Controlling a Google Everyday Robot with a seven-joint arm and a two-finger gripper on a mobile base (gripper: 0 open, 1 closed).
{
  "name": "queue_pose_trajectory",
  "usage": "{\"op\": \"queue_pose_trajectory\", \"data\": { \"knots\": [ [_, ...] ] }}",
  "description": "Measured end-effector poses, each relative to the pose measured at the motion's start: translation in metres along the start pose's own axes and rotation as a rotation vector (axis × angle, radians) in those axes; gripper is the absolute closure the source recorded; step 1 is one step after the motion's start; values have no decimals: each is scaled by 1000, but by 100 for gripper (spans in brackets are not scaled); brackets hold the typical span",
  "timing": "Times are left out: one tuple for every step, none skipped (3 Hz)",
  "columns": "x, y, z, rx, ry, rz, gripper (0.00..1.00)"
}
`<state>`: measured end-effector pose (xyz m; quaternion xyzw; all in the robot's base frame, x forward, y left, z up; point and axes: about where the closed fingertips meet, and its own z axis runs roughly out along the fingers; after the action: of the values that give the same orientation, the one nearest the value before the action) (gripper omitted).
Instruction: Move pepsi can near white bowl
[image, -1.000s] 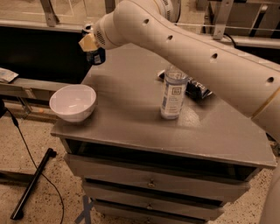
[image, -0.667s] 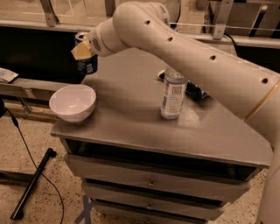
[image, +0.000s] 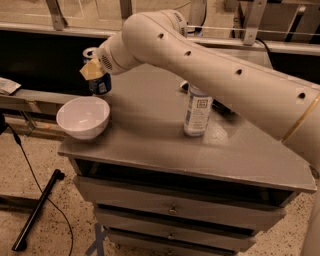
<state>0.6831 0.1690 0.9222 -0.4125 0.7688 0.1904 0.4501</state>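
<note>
Up front, the white bowl (image: 83, 117) sits on the front left corner of the grey counter (image: 165, 150), and a clear water bottle (image: 197, 111) stands upright further right, well apart from it. Just behind the bowl, at the counter's left edge, the gripper (image: 95, 71) is clamped around the upright pepsi can (image: 102, 86), with a yellowish finger pad against its side.
</note>
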Motion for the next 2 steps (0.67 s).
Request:
{"op": "queue_pose_trajectory", "data": {
  "knots": [
    [8, -1, -1, 12, 5, -15, 100],
    [14, 1, -3, -1, 5, -24, 84]
  ]
}}
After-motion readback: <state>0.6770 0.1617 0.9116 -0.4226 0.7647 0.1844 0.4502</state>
